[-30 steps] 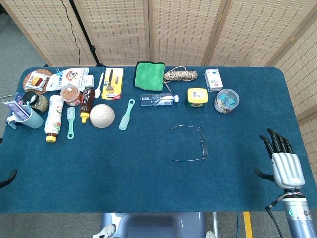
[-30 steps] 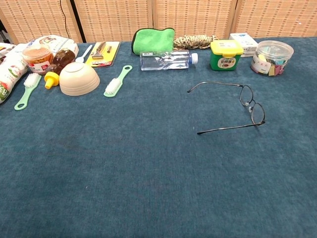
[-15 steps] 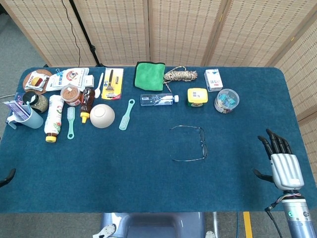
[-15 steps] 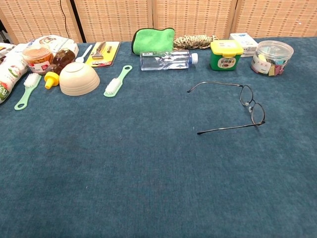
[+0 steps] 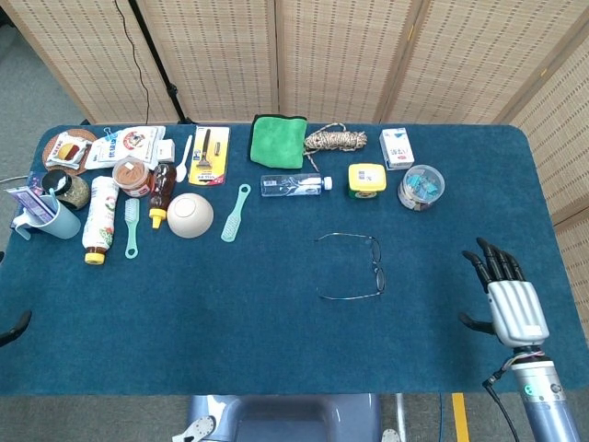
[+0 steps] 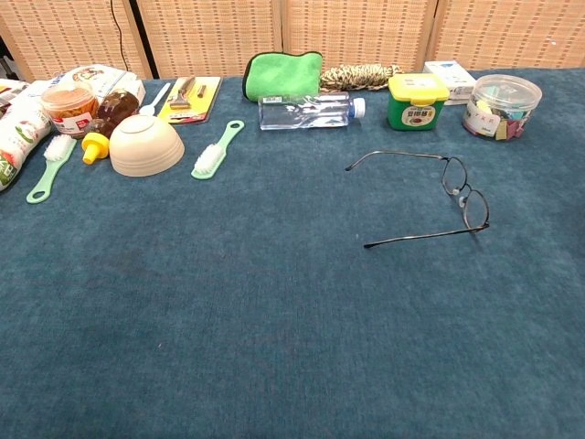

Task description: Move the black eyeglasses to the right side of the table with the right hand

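Note:
The black thin-framed eyeglasses (image 5: pixel 378 274) lie on the blue table (image 5: pixel 276 341) a little right of centre, temples unfolded and pointing left; the chest view shows the eyeglasses (image 6: pixel 474 210) too. My right hand (image 5: pixel 508 299) hovers over the near right part of the table, fingers apart and stretched forward, holding nothing. It is well to the right of the glasses, not touching them, and is absent from the chest view. Only a dark tip (image 5: pixel 13 329) at the left edge of the head view may belong to my left hand.
Along the back stand a green cloth (image 5: pixel 279 140), a rope coil (image 5: pixel 335 139), a water bottle (image 5: pixel 294 184), a yellow-lidded jar (image 5: pixel 366 180), a clip tub (image 5: pixel 421 186) and a white box (image 5: pixel 397 147). A bowl (image 5: pixel 190 214), brushes and bottles crowd the back left.
My right hand has shifted a little to the left and forward, toward the glasses. The glasses have not moved.

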`<state>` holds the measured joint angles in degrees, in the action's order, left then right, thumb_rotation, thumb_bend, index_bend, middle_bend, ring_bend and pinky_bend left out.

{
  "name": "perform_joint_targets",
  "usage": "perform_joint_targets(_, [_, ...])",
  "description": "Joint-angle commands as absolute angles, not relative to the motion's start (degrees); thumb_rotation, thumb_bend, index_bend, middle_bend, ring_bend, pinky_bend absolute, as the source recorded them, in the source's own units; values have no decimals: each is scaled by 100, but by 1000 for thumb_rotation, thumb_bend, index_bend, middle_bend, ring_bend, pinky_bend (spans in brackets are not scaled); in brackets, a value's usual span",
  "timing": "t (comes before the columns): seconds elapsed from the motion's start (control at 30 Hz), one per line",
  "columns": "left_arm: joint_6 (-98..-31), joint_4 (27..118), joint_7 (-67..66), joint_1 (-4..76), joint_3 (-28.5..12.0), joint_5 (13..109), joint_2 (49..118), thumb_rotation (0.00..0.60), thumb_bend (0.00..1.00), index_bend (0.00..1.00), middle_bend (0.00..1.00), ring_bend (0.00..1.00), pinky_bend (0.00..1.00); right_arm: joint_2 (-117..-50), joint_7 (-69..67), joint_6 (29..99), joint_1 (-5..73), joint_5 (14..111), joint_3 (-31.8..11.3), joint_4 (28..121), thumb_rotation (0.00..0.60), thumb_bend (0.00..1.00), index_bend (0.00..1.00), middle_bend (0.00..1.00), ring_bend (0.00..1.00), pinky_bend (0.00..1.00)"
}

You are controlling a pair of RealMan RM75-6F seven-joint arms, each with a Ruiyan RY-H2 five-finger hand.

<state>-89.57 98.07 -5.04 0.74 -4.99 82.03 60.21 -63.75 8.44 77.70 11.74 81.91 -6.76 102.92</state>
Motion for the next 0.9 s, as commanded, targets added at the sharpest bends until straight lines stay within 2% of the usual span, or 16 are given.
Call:
perform_joint_targets(0.03, [-8933, 9827, -531, 93, -522, 8160, 6001, 570, 245, 58, 0, 0, 0, -6490, 859, 7597, 1329, 8151, -733, 10259, 600, 22, 120, 9, 22, 76])
perform_joint_targets(0.9, [-8859, 9848, -428, 198, -665, 8003, 5829, 570, 245, 58, 0, 0, 0, -7333, 1248, 6358, 2385, 7674, -896, 10184, 600, 23, 52, 0, 0, 64])
